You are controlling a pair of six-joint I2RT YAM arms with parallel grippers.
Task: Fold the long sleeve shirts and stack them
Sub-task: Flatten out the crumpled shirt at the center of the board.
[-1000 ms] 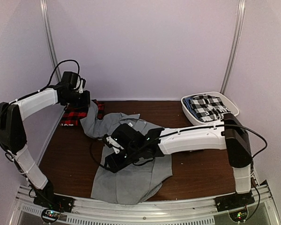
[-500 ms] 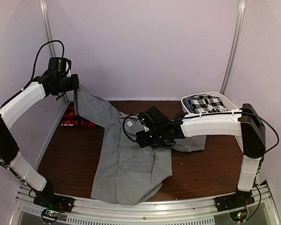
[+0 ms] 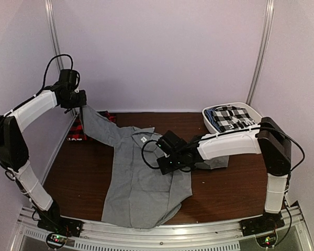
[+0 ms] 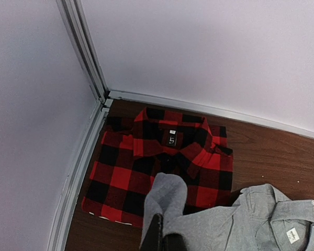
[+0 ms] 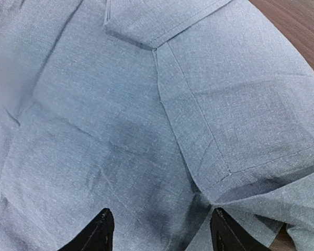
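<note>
The light grey shirt (image 3: 141, 183) lies spread on the table, collar toward the back. My left gripper (image 3: 83, 104) is shut on the shirt's left sleeve (image 4: 167, 196) and holds it up over the back left corner. In the left wrist view the gripper (image 4: 162, 238) sits above the folded red-and-black plaid shirt (image 4: 162, 162), which also shows in the top view (image 3: 78, 132). My right gripper (image 3: 169, 159) is open just above the shirt's right chest. In the right wrist view it (image 5: 162, 235) holds nothing, with grey cloth (image 5: 120, 130) under it.
A white basket (image 3: 261, 121) with black-and-white checked cloth stands at the back right. White walls and metal posts (image 3: 55, 47) close in the back and sides. The grey shirt's right sleeve (image 3: 214, 162) lies out toward the basket.
My left gripper raised the grey sleeve, then lowered it slightly. My right arm swung from the shirt's left middle to its right chest, and the right sleeve now lies out to the right.
</note>
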